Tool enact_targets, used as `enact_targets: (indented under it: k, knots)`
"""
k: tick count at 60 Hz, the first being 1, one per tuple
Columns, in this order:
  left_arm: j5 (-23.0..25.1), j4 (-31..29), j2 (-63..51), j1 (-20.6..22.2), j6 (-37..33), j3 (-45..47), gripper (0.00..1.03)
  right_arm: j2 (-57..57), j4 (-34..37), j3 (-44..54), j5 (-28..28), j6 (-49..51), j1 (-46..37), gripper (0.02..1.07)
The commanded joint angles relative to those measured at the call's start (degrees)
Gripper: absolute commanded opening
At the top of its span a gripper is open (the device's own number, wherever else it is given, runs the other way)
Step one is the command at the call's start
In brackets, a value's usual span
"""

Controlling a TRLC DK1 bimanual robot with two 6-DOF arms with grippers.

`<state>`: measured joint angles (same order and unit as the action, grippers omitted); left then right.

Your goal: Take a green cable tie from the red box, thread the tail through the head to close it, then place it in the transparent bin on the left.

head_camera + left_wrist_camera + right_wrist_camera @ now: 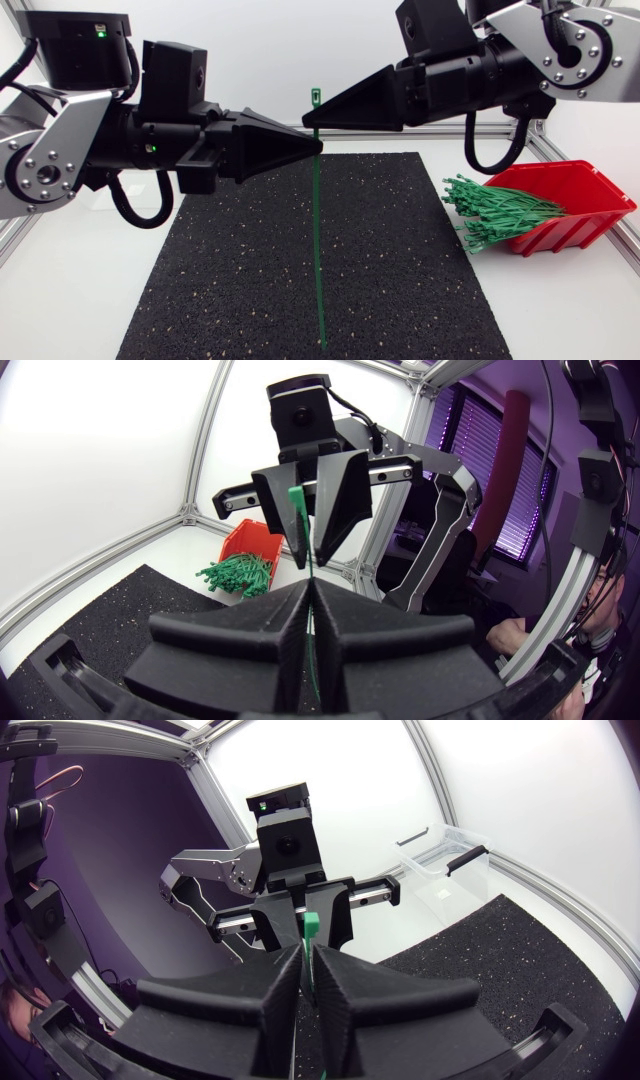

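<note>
- The left gripper [315,146] is pinched tight on the tie [319,240], just under the other arm's tips.
- The right gripper [308,122] is closed on the same tie, nearer its head [316,97], which pokes up above both.
- The tie hangs straight down over the middle of the mat [220,280], its tail reaching toward the near edge.
- Both tips sit high over the mat, well apart from the box [585,195] off its right edge.
- Spare ties [500,212] spill over the box lip.
- The bin [455,870] stands past the mat's edge on the left.
</note>
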<state>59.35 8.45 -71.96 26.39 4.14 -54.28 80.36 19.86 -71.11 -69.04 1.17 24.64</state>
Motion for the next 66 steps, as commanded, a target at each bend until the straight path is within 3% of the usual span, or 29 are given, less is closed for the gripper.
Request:
enact_targets:
  k: [1, 5, 13, 37, 40, 66]
  knots:
    - [0.41, -0.01, -0.99, -0.11, 1.31, -0.74, 0.04, -1.96, -2.72, 2.21, 0.57, -3.37, 0.58, 0.45]
    - [0.41, -0.10, -0.90, -0.46, 1.40, -0.74, 0.04, -2.49, -3.16, 2.47, 0.83, -3.72, 0.41, 0.54]
    - [1.03, -0.45, -0.63, -1.43, 1.75, -0.91, 0.04, -3.80, -4.12, 3.52, 1.27, -3.72, -0.39, 0.62]
    - [3.84, -0.54, -0.11, -3.45, 4.30, -2.41, 0.04, -4.33, -9.93, 11.17, 1.01, -2.40, -4.52, 0.61]
    - [3.93, -0.54, -0.19, -3.45, 4.38, -2.41, 0.04, -4.24, -9.93, 11.79, 0.92, -1.43, -4.52, 0.56]
    - [3.93, -0.45, -0.72, -3.45, 4.47, -2.14, 0.04, -1.78, -10.72, 11.87, 2.24, 0.15, 1.99, 0.46]
